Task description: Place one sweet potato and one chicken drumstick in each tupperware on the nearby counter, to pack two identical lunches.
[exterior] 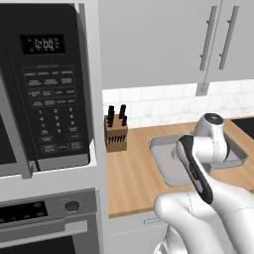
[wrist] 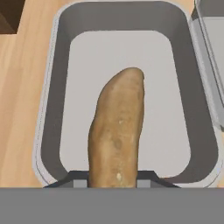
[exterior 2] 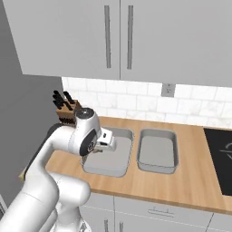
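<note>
My gripper (wrist: 113, 177) is shut on a tan-orange sweet potato (wrist: 116, 127), which sticks out ahead of the fingertips (wrist: 146, 176). It hangs over the left grey tupperware (wrist: 48, 87), whose floor is bare. In the right base view the gripper (exterior 2: 106, 140) hovers above that left tupperware (exterior 2: 123, 156), and the second tupperware (exterior 2: 156, 152) lies beside it on the wooden counter (exterior 2: 190, 181). From the left base view my arm hides the right part of the near tupperware (exterior: 166, 161). The chicken drumstick is out of view.
A knife block (exterior 2: 68, 111) stands at the back left of the counter, close to my arm. A black cooktop (exterior 2: 222, 154) lies at the right. A microwave (exterior: 44, 89) and an oven (exterior: 44, 218) fill the tall unit on the left.
</note>
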### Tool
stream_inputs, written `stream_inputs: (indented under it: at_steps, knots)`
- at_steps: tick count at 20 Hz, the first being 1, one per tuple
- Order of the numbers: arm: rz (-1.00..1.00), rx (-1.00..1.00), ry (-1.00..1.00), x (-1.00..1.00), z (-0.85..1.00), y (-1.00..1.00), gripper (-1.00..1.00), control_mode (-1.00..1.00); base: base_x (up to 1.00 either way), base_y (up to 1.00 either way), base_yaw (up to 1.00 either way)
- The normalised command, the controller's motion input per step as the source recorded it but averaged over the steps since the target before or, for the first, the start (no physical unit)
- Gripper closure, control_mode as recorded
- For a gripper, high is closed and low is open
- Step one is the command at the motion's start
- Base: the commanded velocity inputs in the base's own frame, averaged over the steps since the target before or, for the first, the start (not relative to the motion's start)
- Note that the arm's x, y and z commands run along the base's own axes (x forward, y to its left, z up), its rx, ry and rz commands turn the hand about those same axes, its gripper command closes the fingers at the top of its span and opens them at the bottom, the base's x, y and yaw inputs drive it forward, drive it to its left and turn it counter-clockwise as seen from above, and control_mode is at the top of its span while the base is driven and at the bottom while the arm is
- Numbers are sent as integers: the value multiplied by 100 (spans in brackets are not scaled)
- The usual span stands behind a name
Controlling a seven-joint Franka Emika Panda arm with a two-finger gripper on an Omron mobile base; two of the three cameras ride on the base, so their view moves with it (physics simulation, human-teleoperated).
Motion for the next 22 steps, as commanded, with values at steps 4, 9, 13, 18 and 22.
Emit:
stream_inputs:
  at_steps: [4, 9, 13, 18, 22]
  knots:
    - [13, 0, 0, 42, -62, -5, 100, -100, 0, 0, 0]
    - [7, 0, 0, 48, -56, 0, 100, -100, 0, 0, 0]
    - [6, 0, 0, 56, -38, 0, 100, -100, 0, 0, 0]
    - [3, 0, 2, 59, -24, 0, -100, -100, 0, 0, 0]
    - [1, 0, 3, 27, -9, 0, -100, -100, 0, 0, 0]
